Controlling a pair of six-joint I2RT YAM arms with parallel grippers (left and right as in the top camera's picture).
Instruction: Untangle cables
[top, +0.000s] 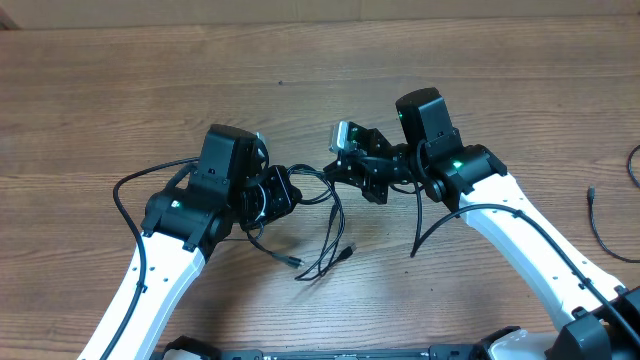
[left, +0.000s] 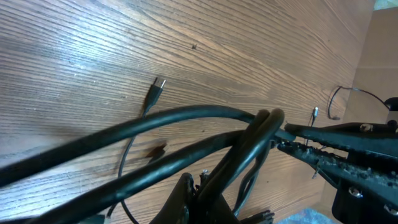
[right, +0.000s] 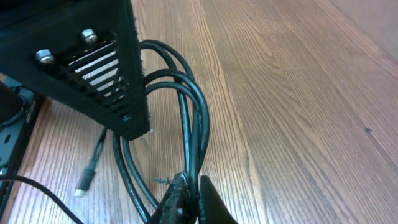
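While left hand (top: 283, 190) and right hand (top: 342, 170) clamp cables (top: 331, 232), table (top: 150, 90) extends around.

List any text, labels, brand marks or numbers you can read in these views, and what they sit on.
None: no readable text in any view.
Cables: no print visible.
Left claw and right claw: plain black, no labels seen.
Table: bare wood grain only.

Open desk (top: 300, 60) stretches across the far side from 10 to 2 o'clock, wide enough for either arm. At centre the left gripper (top: 285, 190) and right gripper (top: 345, 170) nearly meet, the cables (top: 330, 215) strung between them and drooping toward 6 o'clock (a clutter of loops and plugs). A lone cable (top: 600, 225) lies at 3 o'clock, just outside the right arm.
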